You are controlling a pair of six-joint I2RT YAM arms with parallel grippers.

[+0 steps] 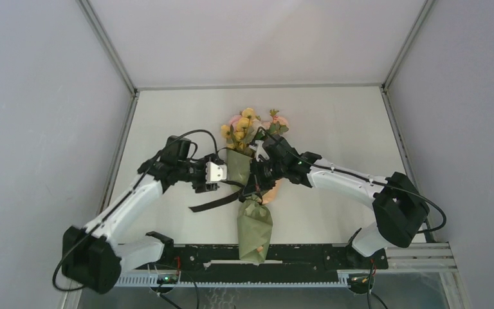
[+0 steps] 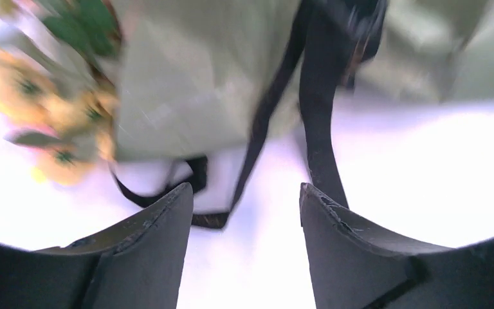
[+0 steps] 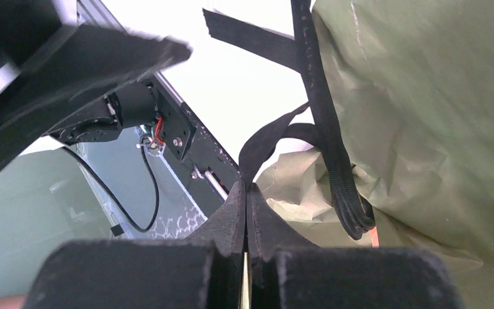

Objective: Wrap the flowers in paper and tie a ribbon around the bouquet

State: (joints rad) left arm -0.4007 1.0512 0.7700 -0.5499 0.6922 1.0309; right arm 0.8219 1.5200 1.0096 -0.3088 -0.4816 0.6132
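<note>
On the left side of the white table (image 1: 167, 116), my left gripper (image 1: 222, 175) hangs just beside the bouquet (image 1: 255, 226), level with the upper part of its wrap. Its jaws stand apart with nothing between them. Seen from that wrist, my left gripper (image 2: 246, 206) frames only bare tabletop between its two dark fingers (image 2: 148, 251). Beyond them lie the olive-green paper (image 2: 193, 84) and, far left and blurred, the yellow blooms of the flowers (image 2: 51, 109). The black ribbon (image 2: 321, 148) runs down across the paper toward me and rests on the table.

From above, a loose end of the ribbon (image 1: 215, 201) trails out to the left of the bouquet and lies flat on the table. The bouquet itself lies along the middle of the table. The flowers (image 1: 247, 125) stick out of its wide far end, and the narrow end of the paper (image 1: 238, 166) points toward my bases.

Right of the wrap, my right gripper (image 1: 255, 185) sits against the bouquet's waist. The right wrist camera shows my right gripper (image 3: 247, 193) with its fingers (image 3: 231, 219) pressed together, pinching a fold of the ribbon (image 3: 267, 135) at the tips. From there the band rises and crosses the paper (image 3: 424, 129). Another stretch of the black ribbon (image 3: 328, 141) hangs down over the paper just beside it.
</note>
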